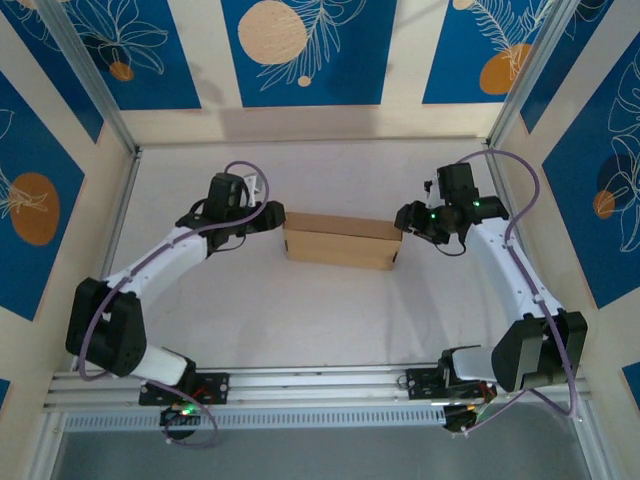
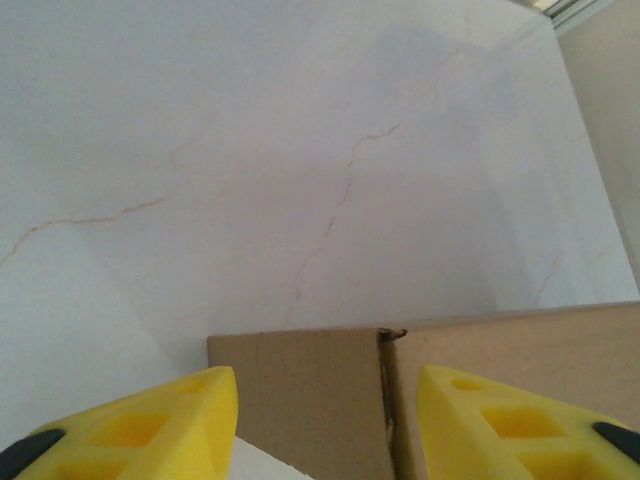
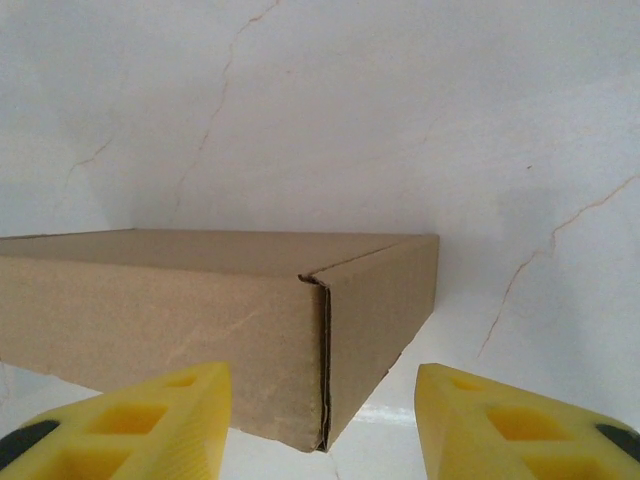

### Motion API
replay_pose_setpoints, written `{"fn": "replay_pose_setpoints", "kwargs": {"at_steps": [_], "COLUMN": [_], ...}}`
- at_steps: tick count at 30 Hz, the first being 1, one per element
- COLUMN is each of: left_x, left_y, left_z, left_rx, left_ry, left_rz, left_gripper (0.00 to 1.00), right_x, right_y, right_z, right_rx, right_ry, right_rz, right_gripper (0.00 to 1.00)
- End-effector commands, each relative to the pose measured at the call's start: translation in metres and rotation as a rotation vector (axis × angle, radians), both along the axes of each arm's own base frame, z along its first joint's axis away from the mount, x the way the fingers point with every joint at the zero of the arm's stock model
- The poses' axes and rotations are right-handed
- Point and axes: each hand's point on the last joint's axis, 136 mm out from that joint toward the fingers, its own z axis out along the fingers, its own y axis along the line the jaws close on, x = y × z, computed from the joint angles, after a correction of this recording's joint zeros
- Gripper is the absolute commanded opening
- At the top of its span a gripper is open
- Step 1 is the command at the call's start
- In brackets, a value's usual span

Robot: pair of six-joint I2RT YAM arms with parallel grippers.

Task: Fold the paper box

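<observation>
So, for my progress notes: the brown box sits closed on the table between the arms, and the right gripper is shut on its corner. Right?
Not quite: the right gripper is open, not shut on the corner. The right wrist view shows its yellow fingers spread wide, the paper box ahead of them. The rest holds.

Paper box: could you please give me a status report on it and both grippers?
Left gripper open at left end. Right gripper open at right end. Plain brown cardboard box folded shut on white table. No obstructions.
</observation>
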Motion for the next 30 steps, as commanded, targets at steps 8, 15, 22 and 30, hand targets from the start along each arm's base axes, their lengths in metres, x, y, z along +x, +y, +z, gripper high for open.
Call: {"fn": "replay_pose_setpoints", "kwargs": {"at_steps": [8, 15, 22, 30], "left_x": [-0.002, -0.006, -0.012, -0.019], "left_y": [-0.025, -0.041, -0.049, -0.044], "left_z": [-0.005, -0.005, 0.004, 0.006], "left_rx": [-0.092, -0.188, -0.253, -0.239], "left_ry": [0.064, 0.094, 0.095, 0.088], "left_rz": [-0.088, -0.131, -0.153, -0.162], "left_gripper": [0.53, 0.41, 0.35, 0.41], "right_x": [-0.003, -0.005, -0.005, -0.004], "right_y": [0.014, 0.022, 0.022, 0.021], "right_z": [-0.015, -0.016, -0.017, -0.02], "right_rx": [0.089, 0.142, 0.143, 0.15], "right_ry": [0.07, 0.082, 0.087, 0.087], "right_rz": [0.008, 0.018, 0.014, 0.008], "right_gripper": [0.53, 0.48, 0.41, 0.4]}}
